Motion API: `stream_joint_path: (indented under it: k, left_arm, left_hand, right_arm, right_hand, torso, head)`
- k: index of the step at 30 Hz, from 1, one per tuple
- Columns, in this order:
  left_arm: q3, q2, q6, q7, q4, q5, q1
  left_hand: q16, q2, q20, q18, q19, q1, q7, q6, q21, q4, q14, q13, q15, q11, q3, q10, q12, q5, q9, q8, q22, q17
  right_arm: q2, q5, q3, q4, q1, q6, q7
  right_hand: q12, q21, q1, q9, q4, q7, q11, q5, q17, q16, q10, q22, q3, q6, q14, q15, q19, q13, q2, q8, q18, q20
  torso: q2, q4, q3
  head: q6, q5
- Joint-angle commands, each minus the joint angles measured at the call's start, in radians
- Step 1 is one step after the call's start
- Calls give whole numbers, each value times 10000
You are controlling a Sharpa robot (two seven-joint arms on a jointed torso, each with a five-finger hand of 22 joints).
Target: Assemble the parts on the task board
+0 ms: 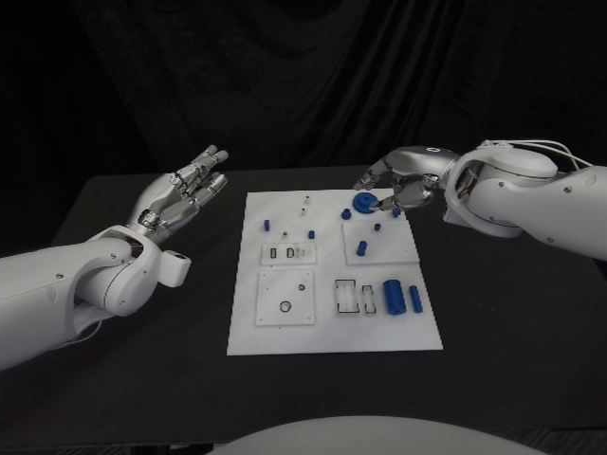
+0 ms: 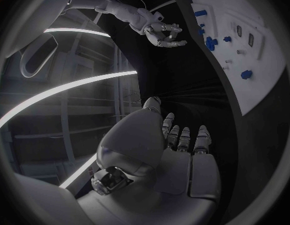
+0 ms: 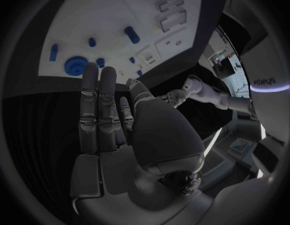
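The white task board (image 1: 334, 332) lies in the middle of the black table. A round blue part (image 1: 367, 201) sits near its far right corner, and my right hand (image 1: 402, 186) hovers just beside it, holding nothing. In the right wrist view that hand (image 3: 110, 115) has its fingers stretched toward the round blue part (image 3: 76, 65), short of it. Two blue cylinders (image 1: 394, 296) lie side by side on the board's right half. Small blue pegs (image 1: 362, 249) stand further back. My left hand (image 1: 180, 194) is raised left of the board, fingers spread and empty.
Recessed slots (image 1: 347, 296) and a square plate with a ring (image 1: 285, 305) occupy the board's near half. Bare black table (image 1: 139, 379) surrounds the board on all sides. A dark curtain hangs behind the table.
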Motion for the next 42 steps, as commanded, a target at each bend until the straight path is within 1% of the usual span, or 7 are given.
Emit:
stream_joint_path:
  k: [1, 5, 7, 16, 20, 28, 42]
  left_arm:
    - [10, -46, -56, 1908, 88, -766, 21]
    - [10, -150, -125, 1946, 266, -999, 23]
    - [10, -210, -152, 1951, 344, -1051, 23]
    - [10, -475, -356, 1970, 705, -1139, 29]
    - [10, -575, -427, 1964, 828, -1148, 37]
    - [10, -654, -468, 1924, 923, -1152, 50]
    - [10, -675, -418, 1889, 948, -1153, 60]
  left_hand:
    - [-36, -5, 62, 101, 8, 86, 10, 53, 30, -7, 14, 12, -51, 47, 54, 3, 20, 60, 7, 28, 1, -15]
    - [-36, -53, 26, 105, -15, 189, 21, 132, 12, -12, 14, 18, -109, 64, 84, 34, 26, 145, 15, 39, -12, -15]
    - [-36, -61, 17, 106, -16, 199, 21, 139, 11, -12, 14, 19, -119, 64, 86, 38, 27, 149, 16, 39, -13, -15]
    - [-36, -114, -113, 112, -62, 361, 51, 151, -27, -22, 14, 21, -161, 96, 163, 50, 28, 356, 14, 33, -40, -15]
    - [-36, -122, -128, 113, -63, 368, 52, 152, -28, -21, 14, 22, -170, 96, 166, 57, 30, 369, 14, 34, -40, -15]
    - [-36, -133, -160, 117, -66, 384, 54, 137, -30, -18, 14, 21, -179, 103, 174, 56, 29, 400, 12, 32, -42, -15]
    - [-36, -132, -168, 118, -64, 389, 57, 122, -29, -18, 14, 19, -172, 108, 179, 47, 27, 406, 10, 29, -41, -15]
  right_arm:
    - [15, -3002, 12, -6, 32, -443, -1055]
    - [-28, -3629, 12, 66, 35, -468, -1026]
    - [-42, -3782, 12, 96, 36, -487, -1012]
    - [-61, -4043, 13, 128, 36, -566, -910]
    - [22, -4069, 13, 83, 36, -531, -849]
    - [204, -4082, 13, 2, 35, -482, -807]
    - [489, -4084, 15, -312, 36, -408, -913]
  right_hand:
    - [-348, 399, 46, 14, 124, 21, -22, 24, 455, 460, 364, 415, 473, 206, -55, -20, -133, 14, -242, -97, 83, -39]
    - [-612, 2325, 105, 72, 164, 32, -93, 29, 2243, 2100, 1051, 2770, 1051, 676, 409, -111, 360, 25, -404, -75, -194, -93]
    - [-755, 2896, 86, 75, 200, -7, -133, 27, 2881, 2674, 1270, 3469, 1294, 795, 499, -132, 444, 10, -494, -111, -271, -126]
    - [-1271, 4573, -234, 69, 524, 61, -155, 12, 4842, 4411, 2002, 5615, 2038, 1039, 810, -158, 690, 15, -827, -308, -512, -140]
    - [-1366, 4834, -332, 69, 624, 69, -163, 7, 5139, 4677, 2108, 5967, 2136, 1080, 855, -161, 737, 16, -884, -341, -553, -138]
    - [-1424, 5013, -444, 64, 736, 63, -162, 4, 5354, 4868, 2223, 6214, 2183, 1082, 888, -161, 767, 22, -930, -383, -581, -136]
    - [-1585, 5109, -353, 69, 692, -35, -113, 7, 5425, 4947, 2214, 6358, 2334, 1127, 873, -133, 729, 12, -939, -415, -588, -117]
  torso:
    - [282, 97, 10]
    - [404, 145, 5]
    - [518, 237, -33]
    - [809, 399, -116]
    - [938, 494, -207]
    - [1014, 555, -295]
    - [1002, 559, -333]
  head:
    - [90, -170]
    - [192, -324]
    - [278, -426]
    - [489, -589]
    - [623, -742]
    - [672, -803]
    - [623, -779]
